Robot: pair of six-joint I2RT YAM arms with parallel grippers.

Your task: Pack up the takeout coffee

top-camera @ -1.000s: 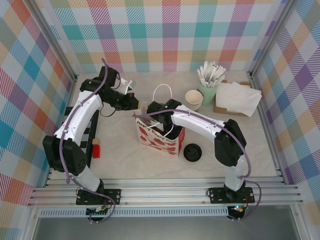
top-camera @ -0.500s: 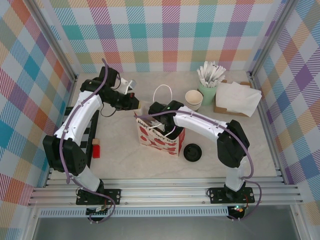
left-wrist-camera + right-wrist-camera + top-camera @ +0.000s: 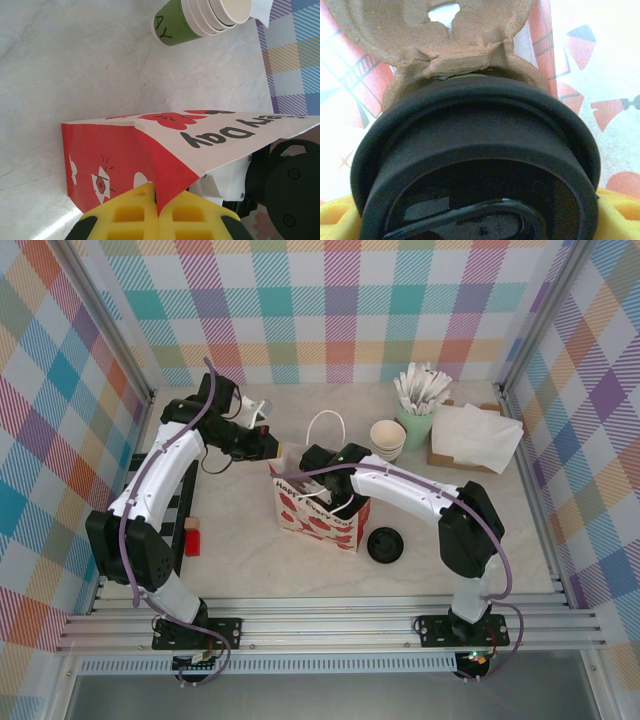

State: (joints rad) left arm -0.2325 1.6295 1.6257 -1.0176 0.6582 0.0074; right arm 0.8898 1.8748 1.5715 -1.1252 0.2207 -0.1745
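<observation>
A red-and-white paper bag (image 3: 318,512) stands in the middle of the table. My left gripper (image 3: 275,448) is shut on the bag's upper edge, and in the left wrist view its yellow fingers (image 3: 130,210) pinch the red side fold (image 3: 165,170). My right gripper (image 3: 480,215) reaches down into the bag, shut on the takeout coffee (image 3: 475,150). The cup's black lid sits between the yellow fingers (image 3: 620,210). A sliver of green shows under the lid's far rim. A brown pulp carrier (image 3: 455,45) lies just beyond the cup inside the bag.
A stack of lidless cups (image 3: 387,438) stands behind the bag, next to a green cup of wrapped sticks (image 3: 418,405) and a box of napkins (image 3: 470,437). A loose black lid (image 3: 384,544) lies right of the bag. A red block (image 3: 191,538) sits at the left.
The right arm's wrist and elbow have shifted slightly rightward over the bag. The left arm and the bag have kept still.
</observation>
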